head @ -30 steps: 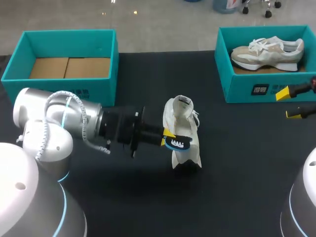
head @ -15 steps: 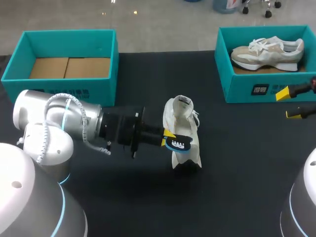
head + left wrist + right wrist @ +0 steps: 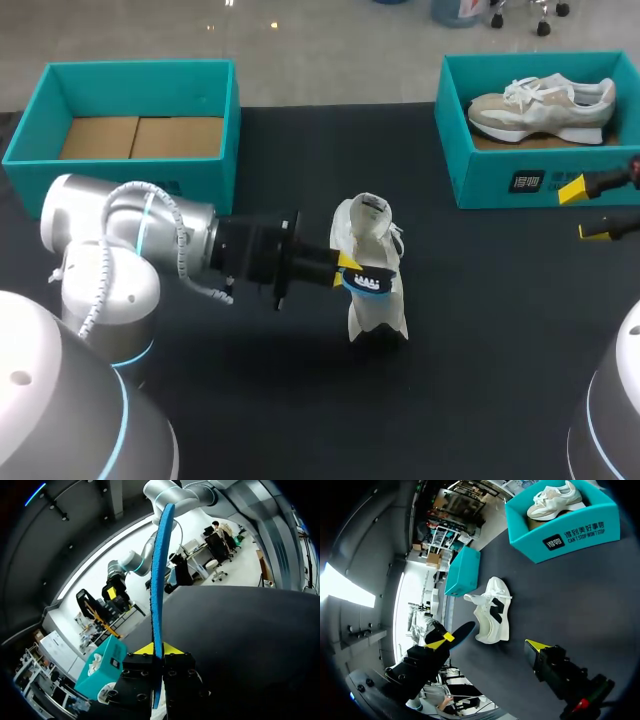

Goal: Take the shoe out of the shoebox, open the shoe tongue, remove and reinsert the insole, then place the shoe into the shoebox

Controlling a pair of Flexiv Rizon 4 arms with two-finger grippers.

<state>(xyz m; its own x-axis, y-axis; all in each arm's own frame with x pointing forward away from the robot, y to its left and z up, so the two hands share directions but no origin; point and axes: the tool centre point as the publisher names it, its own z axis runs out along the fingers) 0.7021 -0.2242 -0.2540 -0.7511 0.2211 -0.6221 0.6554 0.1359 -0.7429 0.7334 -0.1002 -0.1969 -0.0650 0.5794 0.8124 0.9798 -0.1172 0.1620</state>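
Observation:
A white shoe [image 3: 372, 250] stands upright in the middle of the black table, also seen in the right wrist view as the white shoe [image 3: 491, 611]. My left gripper [image 3: 347, 268] is shut on a blue insole [image 3: 367, 283], held just beside the shoe. In the left wrist view the insole [image 3: 161, 570] stands edge-on between the yellow tips of my left gripper [image 3: 159, 650]. My right gripper [image 3: 586, 210] hangs open and empty at the table's right edge, in front of the right box. Both fingertips [image 3: 536, 645] of it show in its own view.
An open teal shoebox [image 3: 30, 135] with a bare cardboard floor stands at the back left. A second teal shoebox [image 3: 500, 180] at the back right holds a beige sneaker [image 3: 545, 105]. Black table lies bare in front of the shoe.
My left arm has moved a little to the right, carrying the blue insole closer against the white shoe. The right gripper has stayed put.

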